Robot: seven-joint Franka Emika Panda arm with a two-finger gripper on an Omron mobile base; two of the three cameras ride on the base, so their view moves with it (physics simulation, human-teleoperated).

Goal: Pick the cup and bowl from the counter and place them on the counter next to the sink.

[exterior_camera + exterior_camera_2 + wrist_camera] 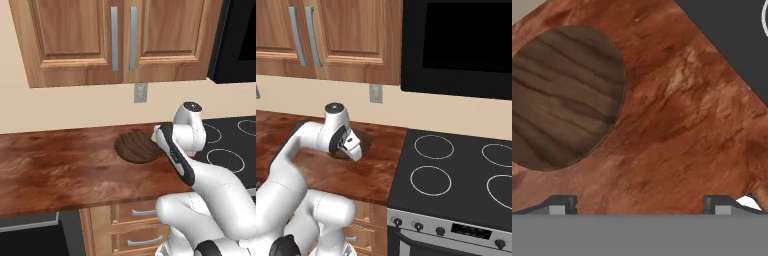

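From the left base view, the dark wood-grain bowl (pixel 137 147) sits on the reddish-brown counter (pixel 60 170) beneath the wall cabinets (pixel 115 37), with the white arm's wrist just to its right beside the black stovetop (pixel 227 145). In the right base view, the wrist covers most of the bowl (pixel 365 141), which lies left of the stovetop (pixel 456 175). The hand view shows the gripper (pixel 640 207) spread wide and empty above bare counter (pixel 677 140), the bowl (pixel 562 97) at upper left.
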